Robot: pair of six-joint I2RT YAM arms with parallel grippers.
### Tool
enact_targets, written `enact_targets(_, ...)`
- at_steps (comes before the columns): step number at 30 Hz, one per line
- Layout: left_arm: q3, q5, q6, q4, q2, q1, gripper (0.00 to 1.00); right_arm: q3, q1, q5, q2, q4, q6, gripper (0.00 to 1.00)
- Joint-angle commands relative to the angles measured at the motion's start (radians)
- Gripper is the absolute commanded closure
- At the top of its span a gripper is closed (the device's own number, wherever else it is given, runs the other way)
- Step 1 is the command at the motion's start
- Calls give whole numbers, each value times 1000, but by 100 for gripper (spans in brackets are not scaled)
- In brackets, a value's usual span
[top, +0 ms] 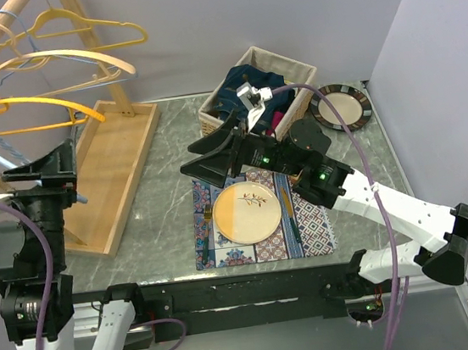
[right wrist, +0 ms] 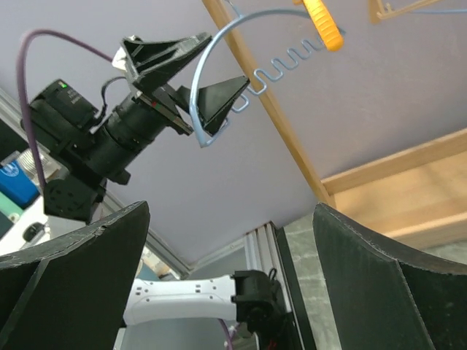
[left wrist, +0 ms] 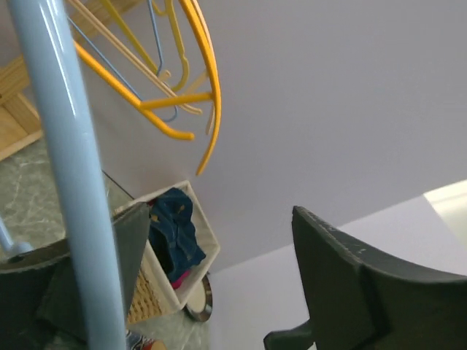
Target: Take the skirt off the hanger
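The left fingers (left wrist: 350, 292) are beside the blue hanger (left wrist: 66, 182), spread; right fingers (right wrist: 379, 277) spread too, skirt (left wrist: 175, 233) in the basket (top: 283, 56)

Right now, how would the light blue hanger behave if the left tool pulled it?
The light blue hanger is a thin bare rod, so probably light and springy. Its smooth round surface might slip in the left tool, whose jaws stand open.

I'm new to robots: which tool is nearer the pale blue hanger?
Left. The left tool is right beside the pale blue hanger; the right tool sits apart, near the placemat.
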Motion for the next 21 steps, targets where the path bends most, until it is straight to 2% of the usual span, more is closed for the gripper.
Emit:
enact_targets(1,-42,171,182,-54,-48,5,9,37,8,33,-50,-77,-44,0)
enact_targets(3,-57,203,234,-56,-76,5,1,38,8,65,-67,-149,-58,0)
enact_targets(6,-97,264,334,-59,-105,5,3,52,6,150,-96,-261,-73,0)
enact_targets(10,-137,278,441,-96,-126,5,3,66,8,300,-134,-408,-80,0)
enact_targets(17,-134,212,510,-148,-156,5,3,86,8,558,-194,-538,-80,0)
enact_targets(21,-114,212,558,-76,-159,5,3,46,6,581,-226,-532,-89,0)
